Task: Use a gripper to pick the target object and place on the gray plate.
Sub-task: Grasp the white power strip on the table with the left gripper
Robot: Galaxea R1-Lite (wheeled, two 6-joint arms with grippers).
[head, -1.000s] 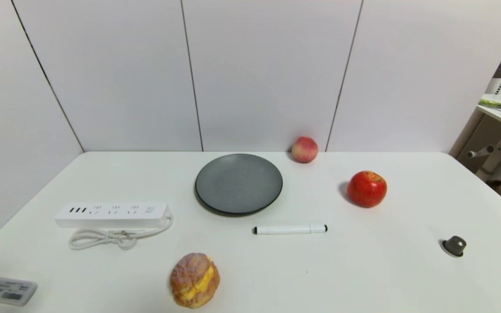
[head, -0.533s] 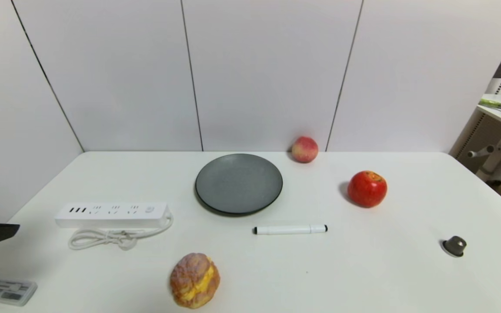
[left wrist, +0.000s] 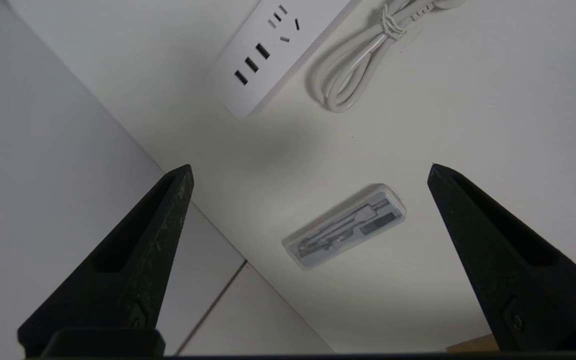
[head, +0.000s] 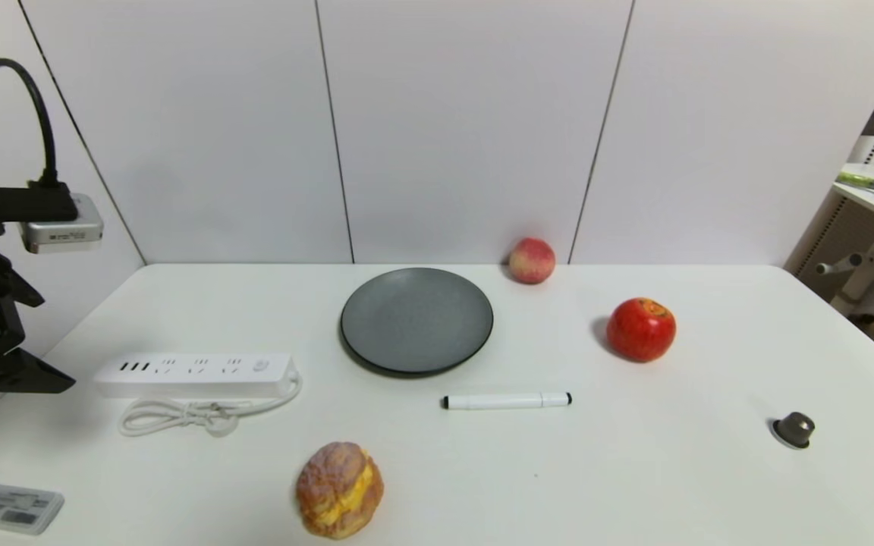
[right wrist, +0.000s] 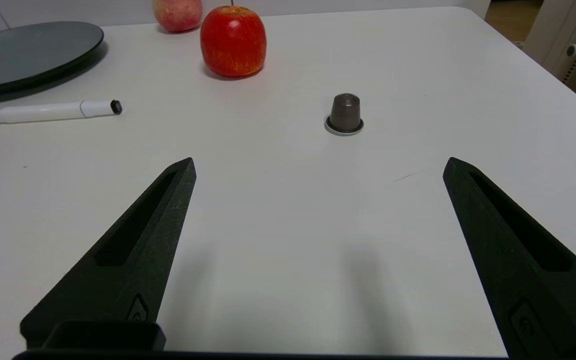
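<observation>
- Nothing of the task is done yet, as far as I can judge: the power strip [head: 194,373] lies untouched on the surface [head: 634,470], and the gray plate [head: 416,320] is bare.
- What is left is everything: reach, grasp, lift, carry and set down.
- The left pincer [left wrist: 310,170] hangs above the surface's left edge, at about 9 o'clock of the strip, its jaws spread wide and holding nothing.
- The right pincer [right wrist: 318,162] is parked low near the front right, also wide and holding nothing; it does not show in the head view.
- The strip lies at about 8 o'clock from the plate, well apart from it.
- Its long axis runs 9-to-3 in the head view, sockets up, the cord end toward the plate, with the coiled cord [head: 179,415] just in front.
</observation>
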